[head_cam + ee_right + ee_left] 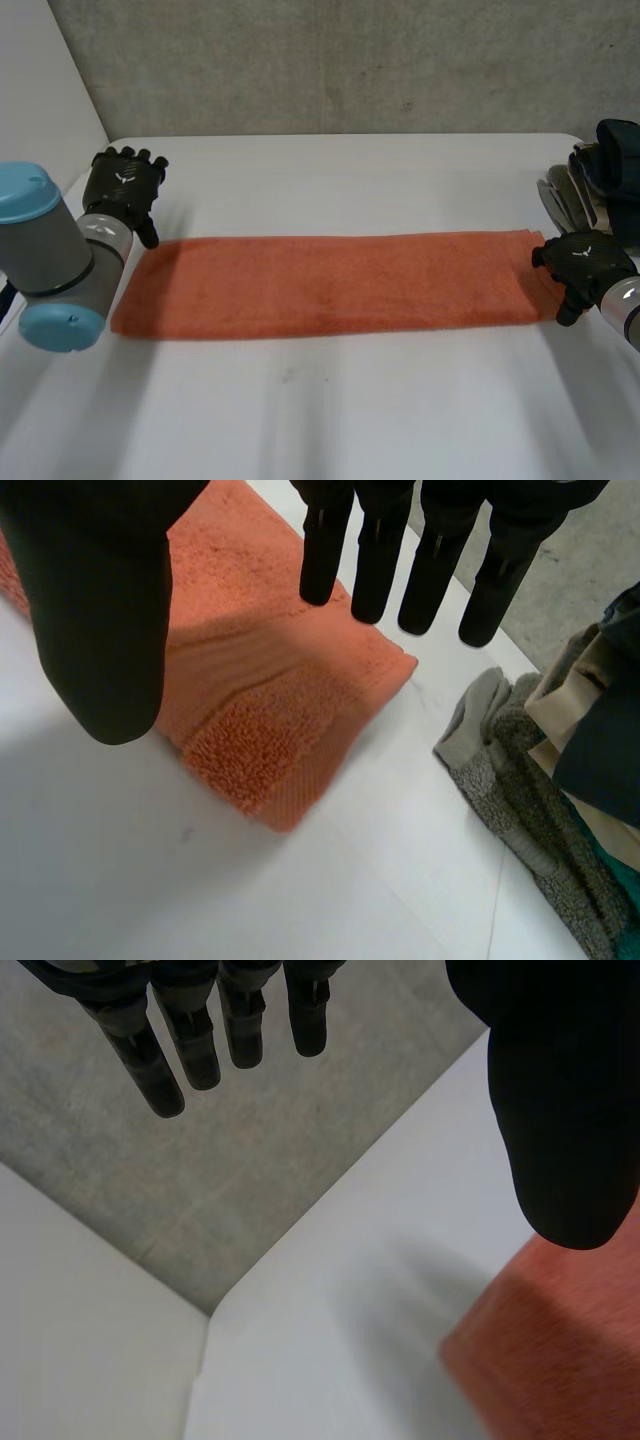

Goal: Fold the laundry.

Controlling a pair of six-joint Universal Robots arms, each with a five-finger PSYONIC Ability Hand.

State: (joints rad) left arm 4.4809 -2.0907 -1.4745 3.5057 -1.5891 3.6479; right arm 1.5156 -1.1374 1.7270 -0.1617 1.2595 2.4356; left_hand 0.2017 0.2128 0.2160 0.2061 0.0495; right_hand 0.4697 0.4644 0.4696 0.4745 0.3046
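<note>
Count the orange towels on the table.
1: the orange terry towel, a long strip between the left hand and right hand. The dark clothes pile beside the right hand may hide more.

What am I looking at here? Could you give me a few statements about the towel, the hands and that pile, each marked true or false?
1. The orange towel lies as a long strip across the white table. True.
2. The right hand is clenched round the towel's end. False: its fingers are straight over that end and hold nothing.
3. The left hand is by the towel's other end, fingers straight. True.
4. The pile of other laundry sits beside the left hand. False: it lies next to the right hand, at the table's edge.
</note>
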